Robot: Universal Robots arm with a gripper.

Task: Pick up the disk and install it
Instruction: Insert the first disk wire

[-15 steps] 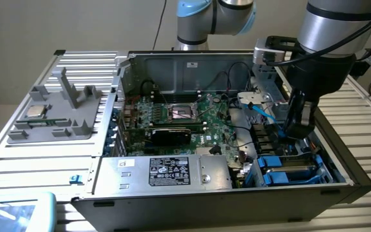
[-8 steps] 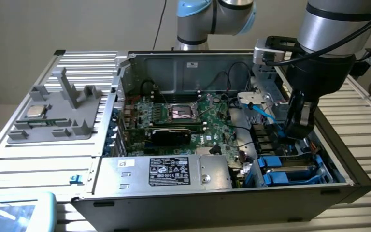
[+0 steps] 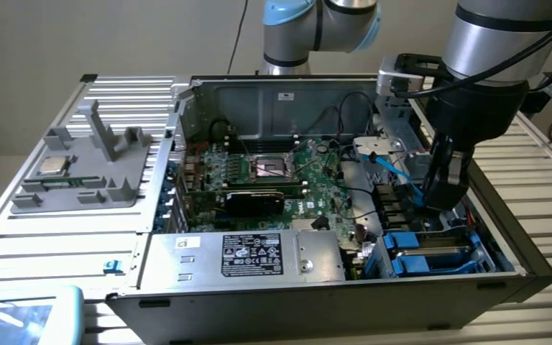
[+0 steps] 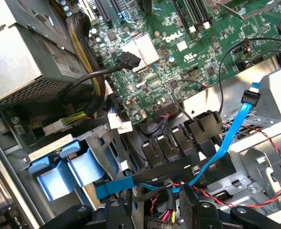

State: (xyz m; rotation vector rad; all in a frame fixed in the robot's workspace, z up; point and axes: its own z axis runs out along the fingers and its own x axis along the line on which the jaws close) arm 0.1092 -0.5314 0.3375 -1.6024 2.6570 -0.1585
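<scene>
Disk [image 3: 431,253]: lies flat in the drive bay at the corner of the open computer case [image 3: 353,295], on the exterior view's right, with its blue bracket around it. In the wrist view the disk [image 4: 66,171] shows pale blue bracket tabs beside the bay wall.

Claw [image 3: 439,201]: hangs just above the bay, near the disk, not touching it. In the wrist view the claw [image 4: 152,215] has its fingers [image 4: 197,210] spread apart, empty, with only loose wiring beneath the gap.

Blue flat cable [image 4: 231,133]: runs from a connector down past the claw; a red-and-black twisted wire [image 4: 269,143] lies beside it.

Motherboard [image 3: 276,172]: mid-case. Silver box with black label [image 3: 247,255]: front of case, just beside the bay.

Desk [image 3: 55,237]: slatted metal; a grey fixture [image 3: 84,165] on it carries a small square chip [image 3: 51,165], well apart from the case.
</scene>
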